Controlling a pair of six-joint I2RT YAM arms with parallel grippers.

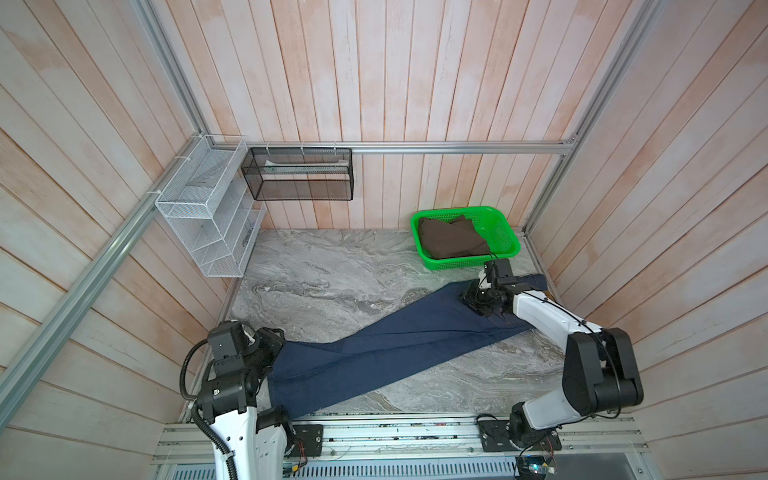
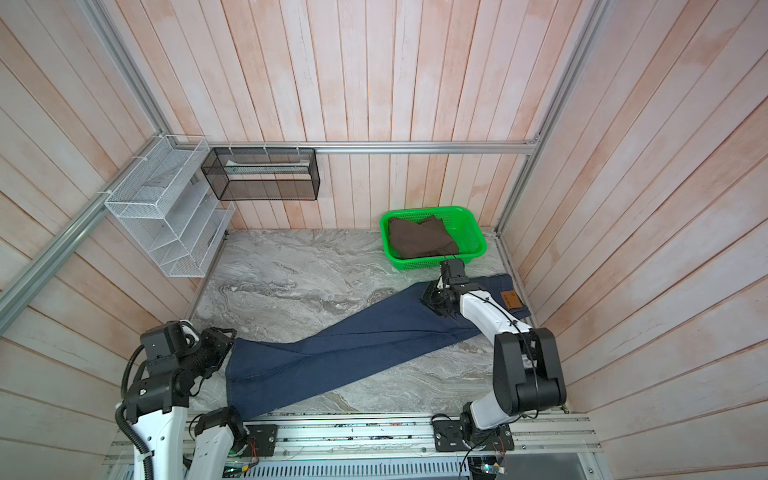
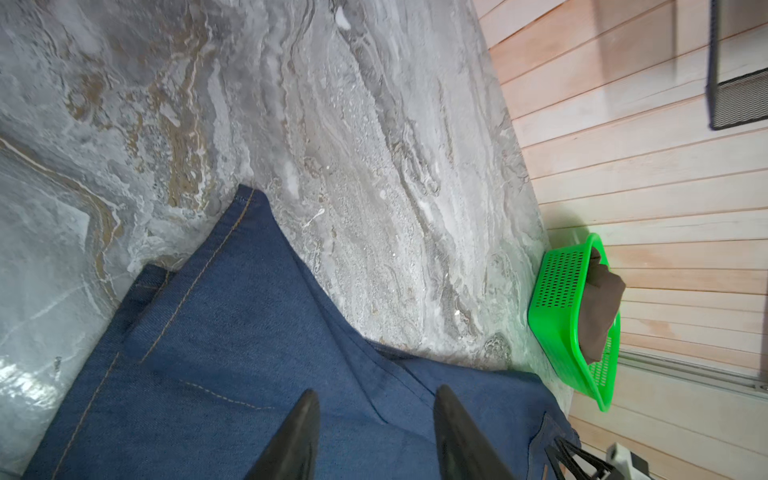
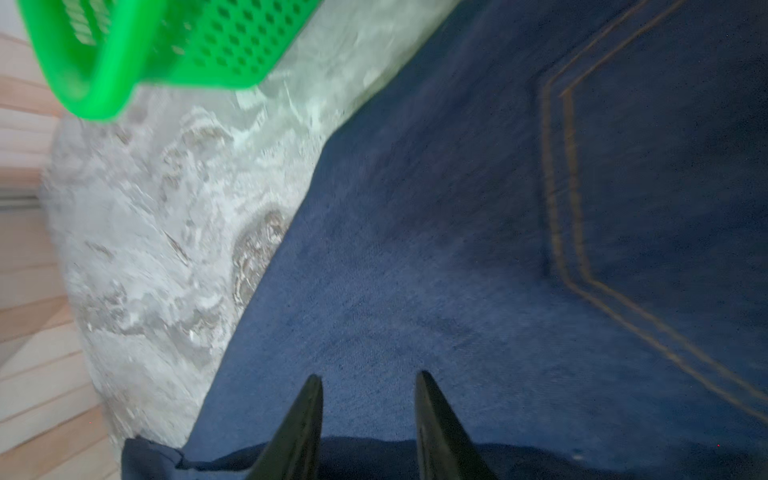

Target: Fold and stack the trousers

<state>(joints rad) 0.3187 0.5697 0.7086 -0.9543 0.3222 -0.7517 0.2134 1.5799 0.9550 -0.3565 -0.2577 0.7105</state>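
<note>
As trousers (image 1: 395, 349) span table (image 1: 332, 270), cuffs (image 1: 282, 395) reach front edge.

Dark navy-blue denim trousers (image 4: 457, 249) with double orange-tan stitching (image 4: 579, 274) are seen spread on a grey marbled bench (image 4: 166, 228). The black gripper (image 4: 370, 376) is held over the denim, fingers parted. A green perforated plastic basket (image 4: 187, 50) is set just beside the trousers.

My left arm (image 1: 235, 432): folded at the front-left corner; left gripper (image 3: 376, 390) raised, jaws parted. My right arm (image 1: 548, 318): stretched along the right edge; right gripper (image 4: 370, 376) down, jaws parted.
</note>
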